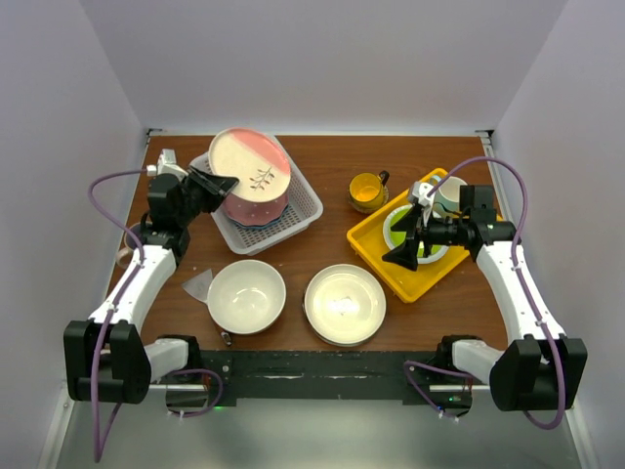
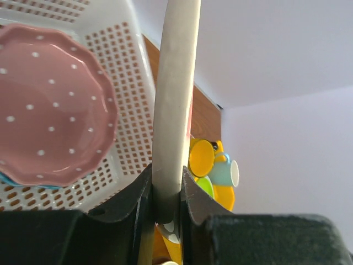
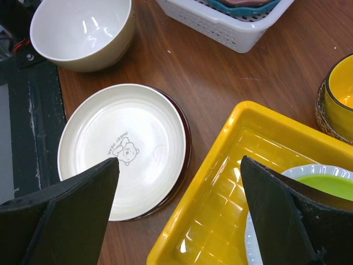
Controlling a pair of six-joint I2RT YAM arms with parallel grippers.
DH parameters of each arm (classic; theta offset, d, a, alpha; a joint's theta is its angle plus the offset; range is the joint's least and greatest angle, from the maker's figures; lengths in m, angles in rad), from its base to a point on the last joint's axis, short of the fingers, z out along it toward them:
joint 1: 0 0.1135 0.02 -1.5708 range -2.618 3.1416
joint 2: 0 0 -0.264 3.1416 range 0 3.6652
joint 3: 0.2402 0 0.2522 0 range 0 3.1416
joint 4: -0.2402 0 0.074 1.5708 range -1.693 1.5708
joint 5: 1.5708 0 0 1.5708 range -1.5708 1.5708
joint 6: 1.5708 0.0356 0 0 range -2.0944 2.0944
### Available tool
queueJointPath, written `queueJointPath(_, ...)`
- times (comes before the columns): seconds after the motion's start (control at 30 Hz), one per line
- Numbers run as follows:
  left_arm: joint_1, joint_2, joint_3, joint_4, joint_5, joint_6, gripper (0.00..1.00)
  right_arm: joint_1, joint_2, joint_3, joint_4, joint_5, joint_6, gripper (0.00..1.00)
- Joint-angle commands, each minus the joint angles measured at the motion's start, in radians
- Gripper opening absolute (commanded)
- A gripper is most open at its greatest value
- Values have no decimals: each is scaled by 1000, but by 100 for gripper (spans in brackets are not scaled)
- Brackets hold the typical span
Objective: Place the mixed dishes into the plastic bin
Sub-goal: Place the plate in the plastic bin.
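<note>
Two dishes, the cream bowl (image 1: 246, 296) and the white-rimmed plate (image 1: 344, 304), sit on the bench outside the bin (image 1: 298, 210).

Hazards:
- The right hand (image 3: 179, 163) is spread wide and empty over the tray (image 3: 231, 138). Closing here would take nothing, as the fingers are well above the green plate (image 3: 331, 185).
- The left hand (image 2: 167, 187) pinches the cream-pink plate (image 1: 249, 164) by its rim only, tilted over the bin. The plate may pivot or slip.
- A high release could chip the dotted plate (image 2: 49, 105) lying in the bin.

Markings: the white-rimmed plate carries a bear drawing with small print, apparently "SWEET BEAR". No other writing is legible.
</note>
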Motion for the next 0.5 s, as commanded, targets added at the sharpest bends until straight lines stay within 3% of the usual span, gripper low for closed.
queueJointPath(0.0,5,-21,52,83,-132,-56,0,-2,-17,26,9,-22,0,96)
queueJointPath(0.47,5,82,44,66,-161,-112,0,-32,-15,24,15,-21,5,96)
